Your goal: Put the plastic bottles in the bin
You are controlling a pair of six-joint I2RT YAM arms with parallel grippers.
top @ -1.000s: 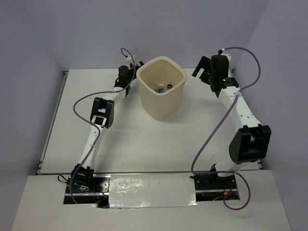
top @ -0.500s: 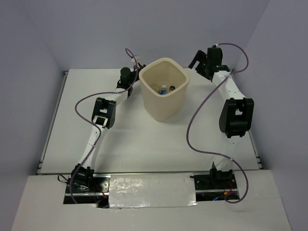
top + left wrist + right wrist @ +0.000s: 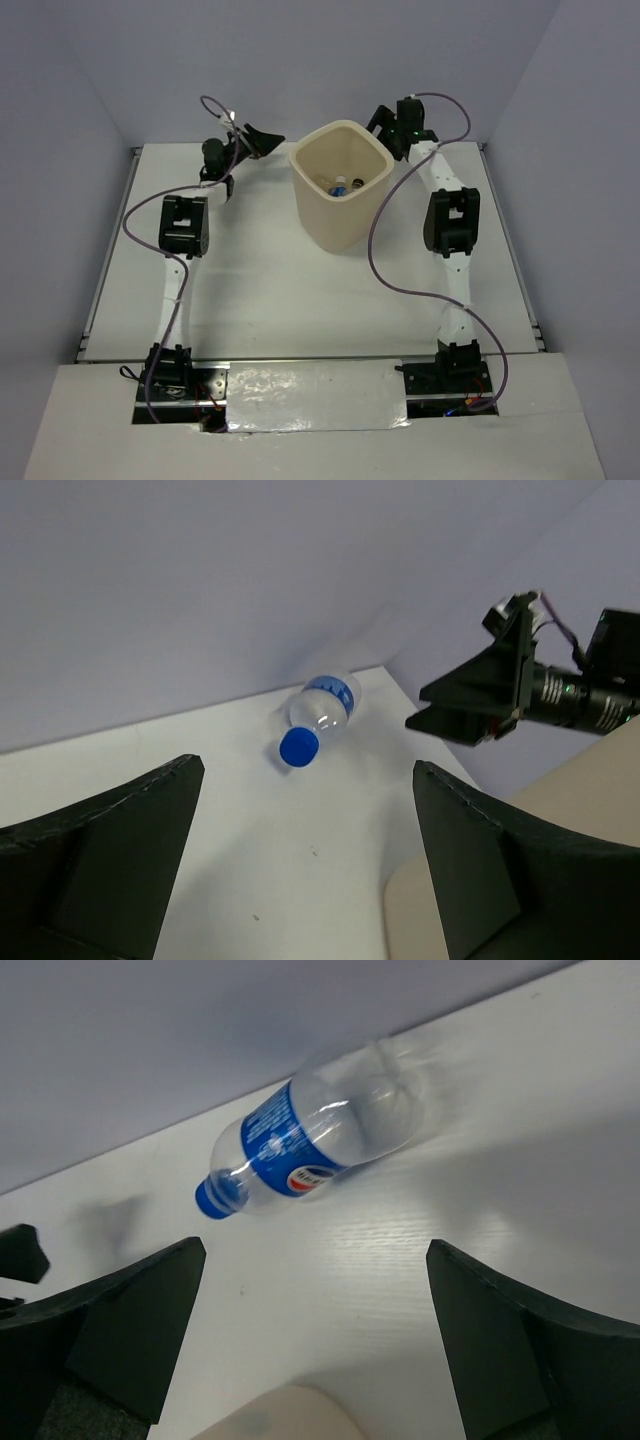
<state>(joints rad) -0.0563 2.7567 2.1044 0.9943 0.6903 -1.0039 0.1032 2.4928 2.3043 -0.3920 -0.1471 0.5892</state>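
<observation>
Apparently the task is about two thirds done. In the top view the bin (image 3: 322, 225) stands upright in the middle of the table (image 3: 300, 300), and at its bottom I can see two bottles (image 3: 345, 185) lying close together. They are too small to tell their labels; one seems to have a dark cap.

One bottle is not yet inside. The blue bottle (image 3: 310, 1150) lies on its side on the table, behind the bin and near the back wall (image 3: 200, 580), with its blue cap on. In the top view I cannot find it; I think the bin hides it.

Both arms reach to the far side of the bin, one on each side of it. The left gripper (image 3: 307, 780) is released, its jaws wide apart with nothing between them, and it looks toward the bottle from some distance. The right gripper (image 3: 315, 1250) is also wide apart and holds nothing; it hangs above the table, with the bottle just ahead of its jaws.

What is left, in my judgement, is to grasp this last bottle, lift it over the rim and drop it inside.
</observation>
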